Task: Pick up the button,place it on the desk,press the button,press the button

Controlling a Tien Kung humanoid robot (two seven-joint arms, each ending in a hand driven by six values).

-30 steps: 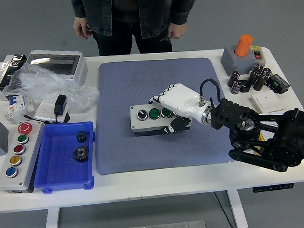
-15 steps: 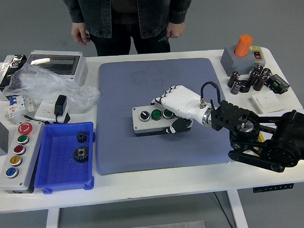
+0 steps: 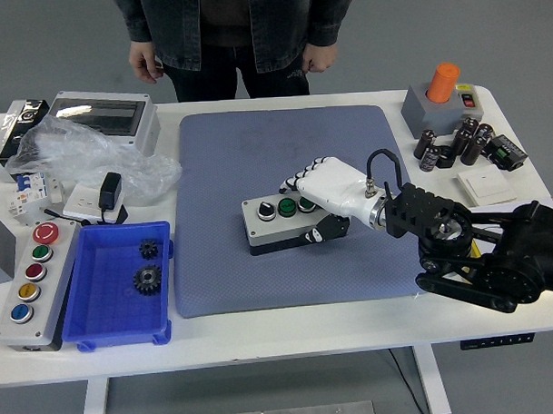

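A white table (image 3: pixel 290 329) stands on a grey floor, and most of its middle is covered by a blue-grey mat (image 3: pixel 256 153). Near the centre of the mat, a little toward its right side, sits the button box (image 3: pixel 279 222), grey with a dark base and three round buttons on top, two of them green. The right hand (image 3: pixel 326 198), white-shelled on a black arm that comes in from the right of the mat, is clenched around the right end of the box: its fingers (image 3: pixel 298 179) curl over the far edge and the thumb presses the near side. The box looks slightly tilted; whether its base is fully on the mat cannot be told.

Left of the mat lies a blue tray (image 3: pixel 89 309) with two dark gears (image 3: pixel 148 264) in it, and left of that a grey panel (image 3: pixel 29 279) with coloured buttons. Behind the tray are a crumpled plastic bag (image 3: pixel 84 159) and a white enclosure (image 3: pixel 105 115). Right of the mat's far corner stand a grey block with an orange knob (image 3: pixel 441 92) and a cluster of dark cylinders (image 3: pixel 451 145). A person (image 3: pixel 230 36) in a dark jacket stands beyond the mat's far edge, hands hanging loose.
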